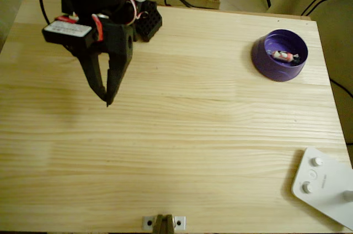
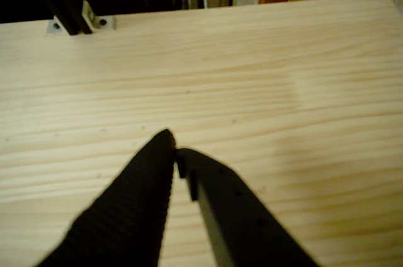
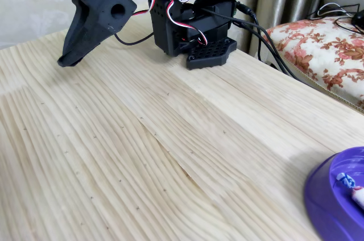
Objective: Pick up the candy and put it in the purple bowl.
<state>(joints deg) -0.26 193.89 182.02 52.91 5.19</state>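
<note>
The candy point(image 1: 282, 56) lies inside the purple bowl point(image 1: 261, 53) at the table's far right in the overhead view; in the fixed view its blue-white wrapper end point(image 3: 346, 180) shows over the bowl's rim point(image 3: 333, 192) at the lower right. My black gripper point(image 1: 107, 100) hangs over the left part of the table, far from the bowl. Its fingertips meet in the wrist view point(image 2: 174, 148), with nothing between them. In the fixed view the gripper point(image 3: 68, 60) points down toward the bare wood at the upper left.
A white flat device with knobs point(image 1: 324, 186) lies at the table's lower right corner. The arm's black base point(image 3: 196, 19) and cables stand at the back edge. A small metal bracket point(image 1: 163, 223) sits at the near edge. A floral cushion point(image 3: 324, 42) lies beyond the table.
</note>
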